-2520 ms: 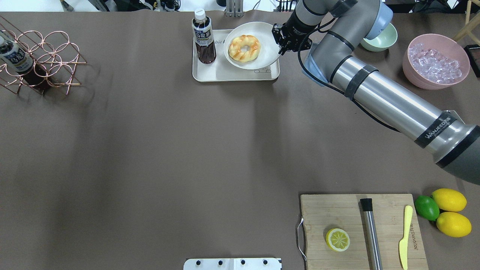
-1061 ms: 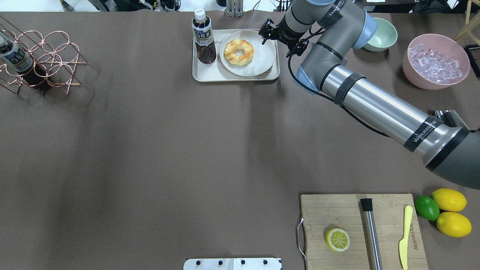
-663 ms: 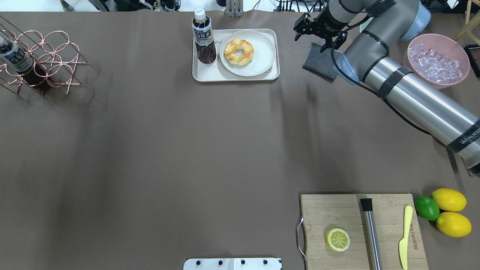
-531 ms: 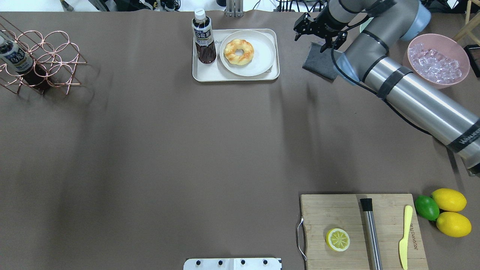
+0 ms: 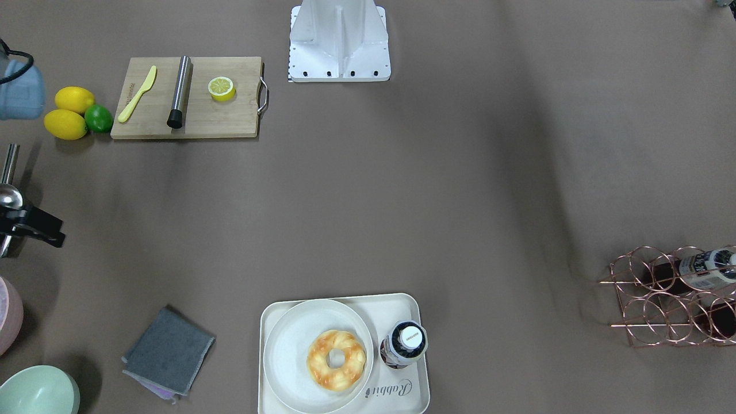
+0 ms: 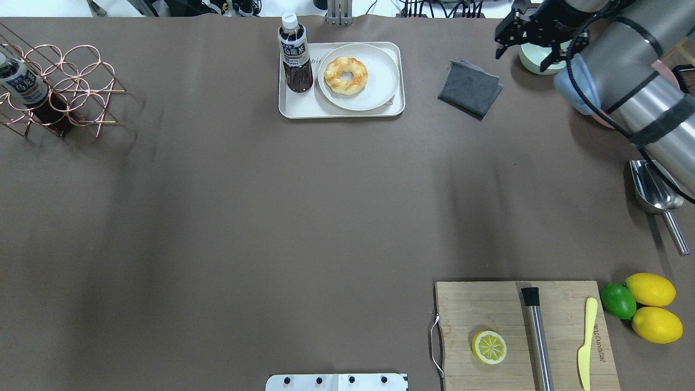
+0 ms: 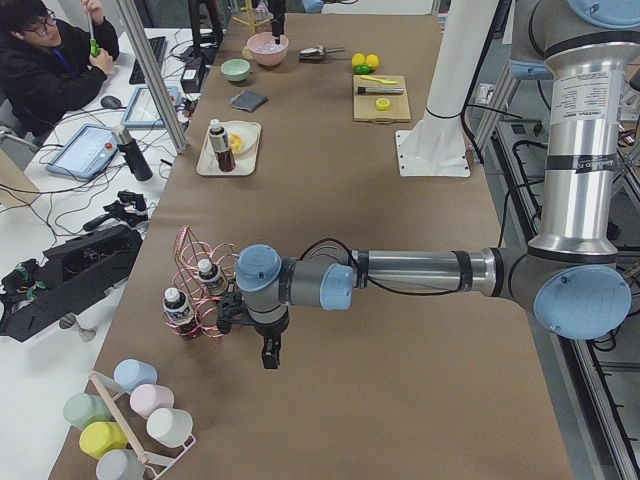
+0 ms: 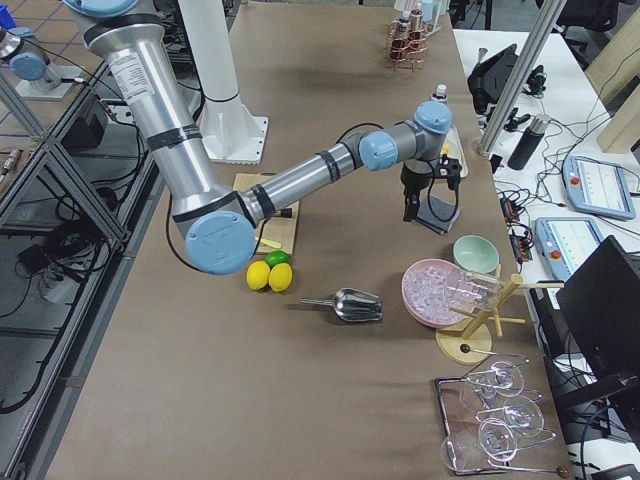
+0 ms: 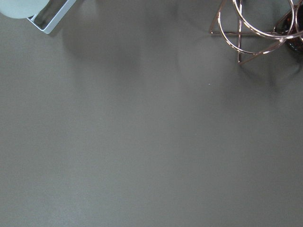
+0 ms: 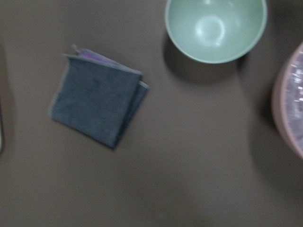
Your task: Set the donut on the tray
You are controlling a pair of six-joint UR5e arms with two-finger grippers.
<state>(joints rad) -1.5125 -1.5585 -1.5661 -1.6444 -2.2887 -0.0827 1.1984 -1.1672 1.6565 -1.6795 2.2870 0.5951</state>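
Donut [image 6: 346,75] lies on a plate [image 6: 383,76] on the tray [image 6: 304,104]. Overhead, the right hand [image 6: 525,57] hangs, fingers apart, over a green bowl [image 10: 215,28]. Only the left-end view shows the left hand [image 7: 270,352]; its state cannot be told.

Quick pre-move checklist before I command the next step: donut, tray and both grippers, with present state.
1. Donut lying on the plate, plate on the tray: ok.
2. Plate inside the tray's rim in the overhead view: ok.
3. Bottle upright on the tray, beside the plate: ok.
4. Right gripper open, nothing between its jaws: ok.
5. Right gripper clear of the tray, over by the green bowl: ok.
6. Left gripper, open or shut: cannot tell; it shows only in the left side view, near the wire rack.
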